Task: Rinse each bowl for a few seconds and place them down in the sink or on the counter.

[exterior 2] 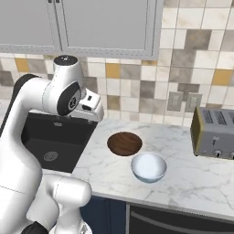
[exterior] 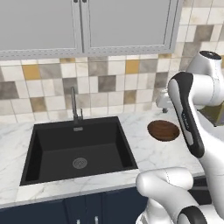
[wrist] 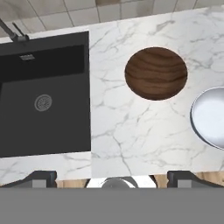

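Gripper (wrist: 112, 177) spread wide and empty, high above the counter (wrist: 131, 131) — brown bowl (wrist: 156, 73) and white bowl (wrist: 210, 118) sit near each other, right of the sink (wrist: 43, 94).

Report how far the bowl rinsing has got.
Done: nothing visible; sink holds no bowl. In hand: nothing; the open gripper hangs over the counter. Left: rinsing both the wooden bowl and white bowl, which sit dry-side on the counter.

Wood-grain brown bowl (wrist: 156, 73), glossy white bowl (exterior 2: 148, 167), veined marble counter (wrist: 127, 131), matt black sink (exterior: 78, 148)
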{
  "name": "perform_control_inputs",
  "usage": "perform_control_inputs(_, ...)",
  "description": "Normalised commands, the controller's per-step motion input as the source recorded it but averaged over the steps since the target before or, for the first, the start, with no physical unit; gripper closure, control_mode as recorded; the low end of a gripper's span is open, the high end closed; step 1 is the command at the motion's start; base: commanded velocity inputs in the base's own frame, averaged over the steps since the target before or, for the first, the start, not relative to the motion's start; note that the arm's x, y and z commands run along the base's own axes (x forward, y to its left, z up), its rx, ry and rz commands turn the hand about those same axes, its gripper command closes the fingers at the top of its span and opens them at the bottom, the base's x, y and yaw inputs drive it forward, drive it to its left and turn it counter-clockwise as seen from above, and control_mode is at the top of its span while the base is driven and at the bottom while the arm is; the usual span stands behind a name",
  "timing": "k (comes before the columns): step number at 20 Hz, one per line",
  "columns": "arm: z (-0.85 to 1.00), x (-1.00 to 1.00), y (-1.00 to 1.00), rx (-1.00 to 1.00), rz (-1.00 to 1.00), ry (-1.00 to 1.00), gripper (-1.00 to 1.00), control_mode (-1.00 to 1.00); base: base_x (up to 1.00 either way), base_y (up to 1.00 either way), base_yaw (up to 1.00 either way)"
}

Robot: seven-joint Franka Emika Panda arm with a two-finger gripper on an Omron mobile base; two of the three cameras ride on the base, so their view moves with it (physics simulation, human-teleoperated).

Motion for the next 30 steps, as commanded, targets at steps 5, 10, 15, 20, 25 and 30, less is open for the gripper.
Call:
perform_control_inputs(5, 0.0, -0.12, -0.1, 0.05, -0.03, 0.0, -1.0, -1.0, 0.0, 0.0, 0.0)
perform_control_inputs(10, -0.05, -0.03, 0.33, -0.15, 0.0, -0.14, -1.0, -1.0, 0.0, 0.0, 0.0)
perform_control_inputs(15, -0.2, -0.01, 0.47, -0.22, 0.0, -0.16, -1.0, -1.0, 0.0, 0.0, 0.0)
perform_control_inputs(20, -0.21, 0.0, 0.47, -0.11, 0.0, -0.14, -1.0, -1.0, 0.0, 0.0, 0.0)
perform_control_inputs(25, -0.02, 0.06, 0.39, 0.0, 0.02, -0.11, -1.0, -1.0, 0.0, 0.0, 0.0)
perform_control_inputs(30, 0.0, 0.14, 0.34, 0.01, 0.02, -0.1, -1.0, -1.0, 0.0, 0.0, 0.0)
